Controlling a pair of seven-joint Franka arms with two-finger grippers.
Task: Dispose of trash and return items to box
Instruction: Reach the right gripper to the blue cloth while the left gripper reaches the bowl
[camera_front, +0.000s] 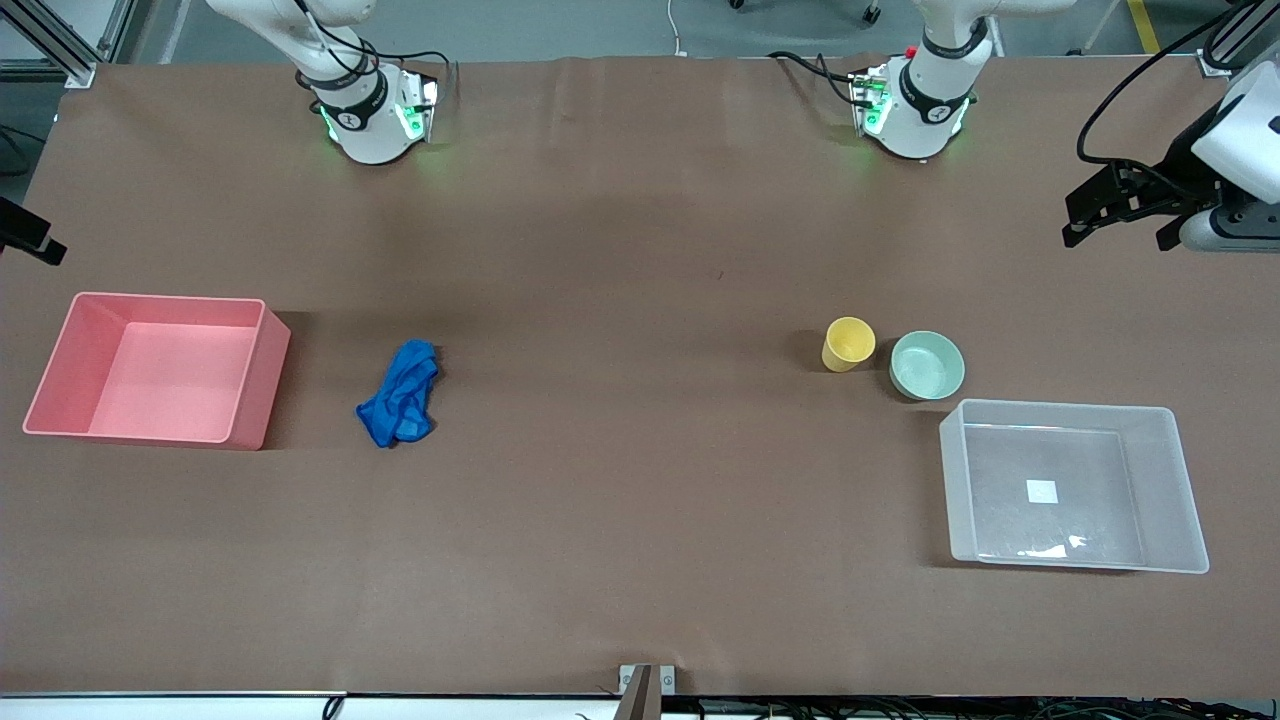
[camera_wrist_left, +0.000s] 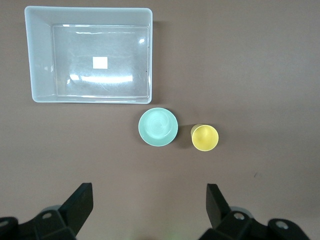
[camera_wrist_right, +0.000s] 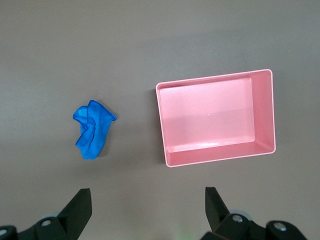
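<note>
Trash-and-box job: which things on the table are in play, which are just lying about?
In play: blue cloth, pink bin, yellow cup, mint bowl, clear box. Left tool and right tool open, both arms waiting.

Lying about: nothing else on the table.

left tool (camera_wrist_left: 148, 205) and right tool (camera_wrist_right: 148, 205) cut off by wrist views' edges

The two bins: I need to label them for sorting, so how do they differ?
The pink bin is opaque and sits at the right arm's end, beside the blue cloth. The clear bin is see-through, has a white label on its bottom, and sits at the left arm's end. Both are rectangular, open-topped and empty.
</note>
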